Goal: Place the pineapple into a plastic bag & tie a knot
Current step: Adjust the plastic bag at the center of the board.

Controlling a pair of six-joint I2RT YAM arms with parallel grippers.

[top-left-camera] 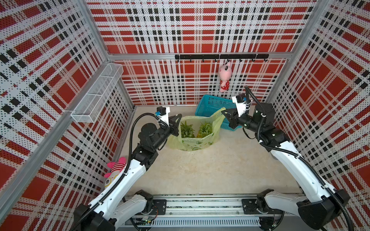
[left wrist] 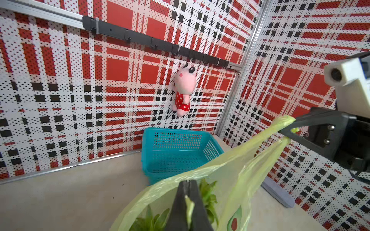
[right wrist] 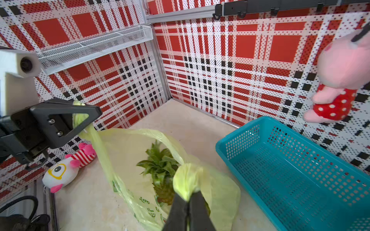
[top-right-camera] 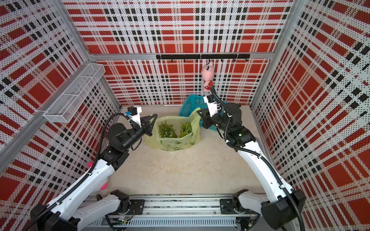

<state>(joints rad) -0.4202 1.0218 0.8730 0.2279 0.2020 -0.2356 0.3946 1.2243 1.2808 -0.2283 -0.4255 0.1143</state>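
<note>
- plastic bag (top-left-camera: pixel 200 145) sits on the desk (top-left-camera: pixel 200 176) near the far edge, about mid-width, with its mouth pulled open upward.
- pineapple (right wrist: pixel 163 180) is upright inside the bag, leaves up. Both top views show two green leaf clusters (top-left-camera: pixel 187 130) through the mouth.
- left hand (left wrist: pixel 188 183) is fully closed, pinching the left handle strip (right wrist: pixel 96 140), and is raised off the desk.
- right hand (right wrist: pixel 187 199) is fully closed on the bunched right handle strip (right wrist: pixel 186 180), and is also raised.
- The strips are well apart, one per hand, with bag film stretched between them.
- teal basket (top-left-camera: pixel 212 106) is at the far edge, just beside the bag on its right. In the top views the right strip crosses in front of it.
- striped plush toy (top-left-camera: pixel 116 168) is at the left edge, against the left arm.
- pink plush toy (top-left-camera: pixel 225 77) hangs from the hook rail (top-left-camera: pixel 220 57) on the back wall.
- wire shelf (top-left-camera: pixel 96 94) is on the left wall.
</note>
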